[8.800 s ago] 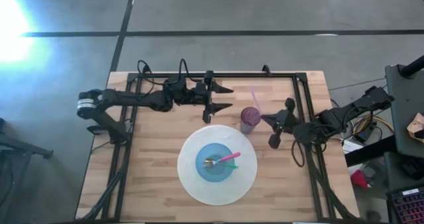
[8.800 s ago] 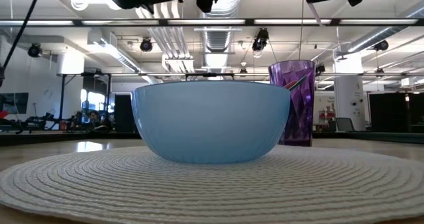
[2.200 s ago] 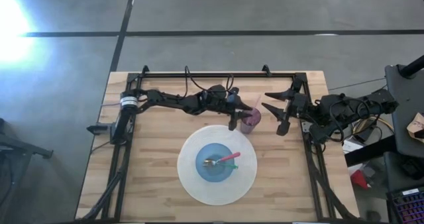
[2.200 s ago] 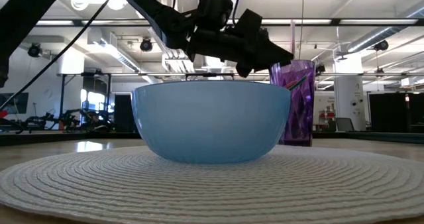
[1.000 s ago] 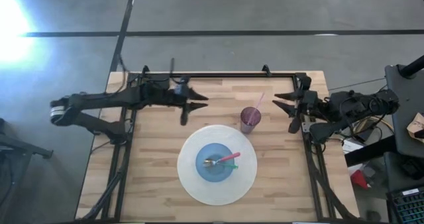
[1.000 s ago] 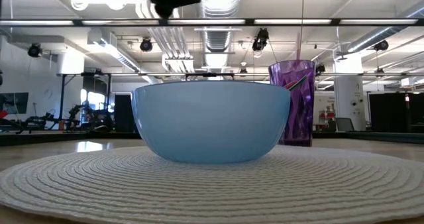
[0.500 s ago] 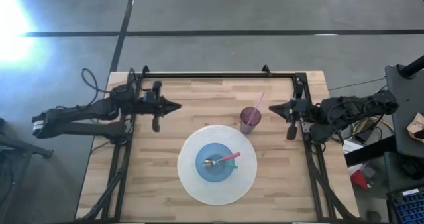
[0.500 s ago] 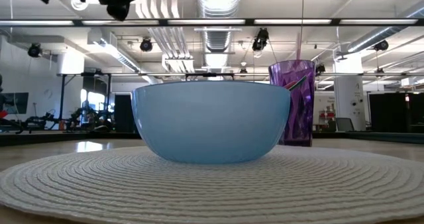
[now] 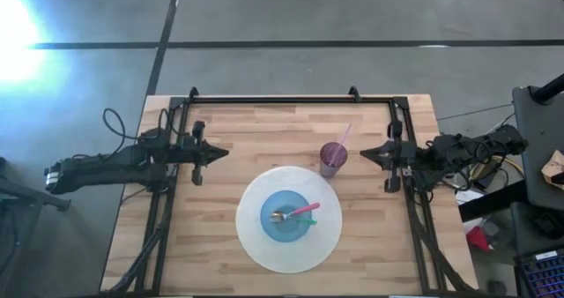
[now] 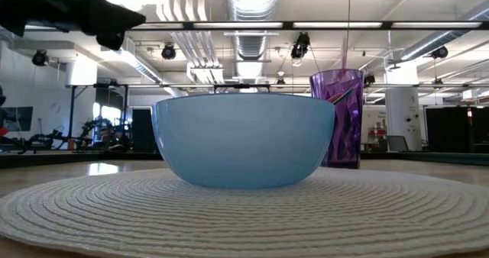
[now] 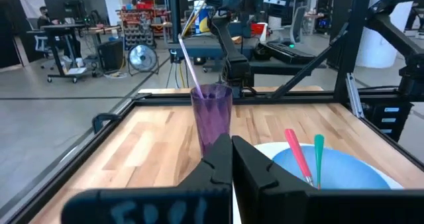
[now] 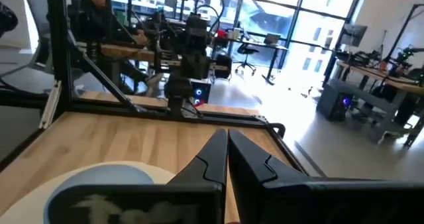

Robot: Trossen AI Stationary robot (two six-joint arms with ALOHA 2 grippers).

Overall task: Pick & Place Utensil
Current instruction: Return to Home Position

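A blue bowl stands on a round white placemat in the middle of the table. Two utensils lie in the bowl, one with a pink handle and one with a green handle; their handle ends lean on the rim. A purple cup with a pink straw stands just beyond the mat. My left gripper hovers shut at the table's left side, pointing at the cup. My right gripper hovers shut to the right of the cup. Neither holds anything.
A black metal frame runs along the table's far edge and down both sides. Bare wood lies between each gripper and the mat. In the low view the bowl hides its contents, and the cup stands behind it on the right.
My left gripper has drawn back from the middle of the table toward the left edge and has shut. My right gripper has shut again and has barely moved across the table. Bowl, utensils and cup have stayed in place.
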